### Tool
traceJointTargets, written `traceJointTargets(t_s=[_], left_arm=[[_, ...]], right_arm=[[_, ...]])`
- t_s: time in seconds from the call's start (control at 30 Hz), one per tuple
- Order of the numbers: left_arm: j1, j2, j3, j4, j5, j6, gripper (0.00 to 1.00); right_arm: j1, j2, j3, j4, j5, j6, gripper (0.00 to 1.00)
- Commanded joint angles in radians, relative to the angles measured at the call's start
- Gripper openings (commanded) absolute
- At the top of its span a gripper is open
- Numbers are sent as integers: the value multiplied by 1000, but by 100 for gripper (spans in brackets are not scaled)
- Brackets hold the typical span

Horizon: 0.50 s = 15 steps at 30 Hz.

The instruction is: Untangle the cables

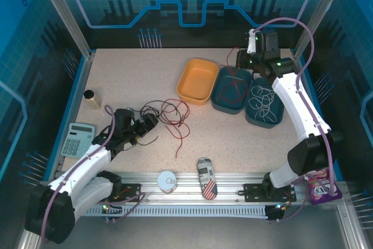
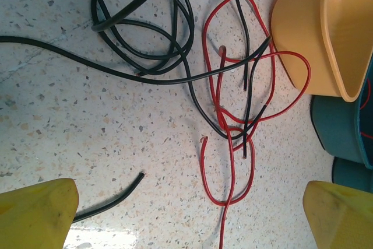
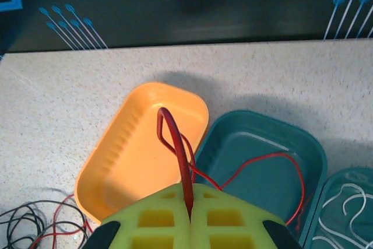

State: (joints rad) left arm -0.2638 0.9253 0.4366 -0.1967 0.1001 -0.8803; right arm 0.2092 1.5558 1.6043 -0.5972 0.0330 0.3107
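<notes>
The right gripper [image 3: 189,218] hangs over the far side of the teal tray [image 1: 232,94] that sits just right of the orange tray [image 1: 198,81]. Its jaws are pressed together on a red cable [image 3: 179,150]. This cable rises from the fingertips in a narrow loop, then trails down in a long curve across the floor of that teal tray. A second teal tray [image 1: 278,122], one place further right of the orange tray, holds a coiled white cable [image 1: 265,103].

The left gripper [image 1: 145,125] sits low over the table [image 1: 128,74], to the near left of the orange tray. Its jaws are spread as wide as they go and hold nothing. In the left wrist view its yellow fingertips [image 2: 35,217] stand at either side of bare table top.

Between this gripper and the orange tray lies the tangle [image 1: 169,115]. A black cable [image 2: 145,56] makes several overlapping loops on the side away from the orange tray. A second red cable [image 2: 233,155] winds over and under it on the side nearer the tray, and one of its loops lies just beside the tray's wall. A short black end lies on the table near the left fingertip.

A calculator [image 1: 78,139] lies well to the left of the orange tray, by the table's edge.
</notes>
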Motion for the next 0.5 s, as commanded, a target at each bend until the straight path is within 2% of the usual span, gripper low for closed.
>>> traceJointTargets(t_s=[0.0, 0.47], left_arm=[[9, 6, 35, 6, 21, 29, 99], [9, 15, 31, 5, 27, 30, 99]], right_arm=[[-33, 49, -8, -10, -16, 34, 3], [-88, 231, 18, -85, -16, 38, 2]])
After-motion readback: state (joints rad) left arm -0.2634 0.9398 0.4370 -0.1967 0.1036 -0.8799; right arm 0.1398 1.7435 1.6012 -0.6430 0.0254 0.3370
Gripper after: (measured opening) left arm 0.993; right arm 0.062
